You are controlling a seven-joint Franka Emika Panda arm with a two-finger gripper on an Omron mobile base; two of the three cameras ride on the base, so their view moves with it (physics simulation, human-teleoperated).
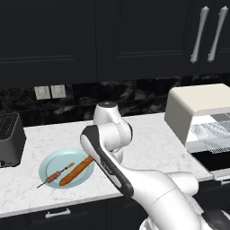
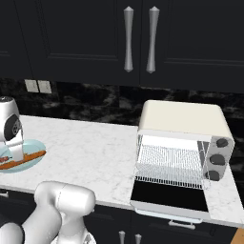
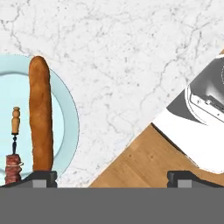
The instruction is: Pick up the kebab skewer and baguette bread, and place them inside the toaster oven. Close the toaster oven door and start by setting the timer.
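In the left base view, the kebab skewer [image 1: 56,175] and the baguette bread [image 1: 76,170] lie side by side on a pale blue plate [image 1: 49,164] on the white marble counter [image 1: 148,139], with a black slot toaster [image 1: 10,140] to the plate's left. The arm's links rise in front of the plate's right part. The toaster oven [image 1: 197,112] stands at the right end of the counter. In the right base view, the toaster oven door [image 2: 169,198] is folded fully down, exposing the wire rack [image 2: 169,164], which carries nothing; the three knobs [image 2: 217,159] sit in a column on the oven's right side. The baguette bread and plate appear at the left edge, partly behind the arm. In the hand view, the gripper [image 3: 111,177] looks down over the counter edge with its jaws spread wide and nothing between them; the baguette bread runs lengthwise just above the left fingertip [image 3: 41,177], with the kebab skewer beside it. Status: no item is picked up yet. Remaining steps appear to be both transfers, door closure and timer setting.
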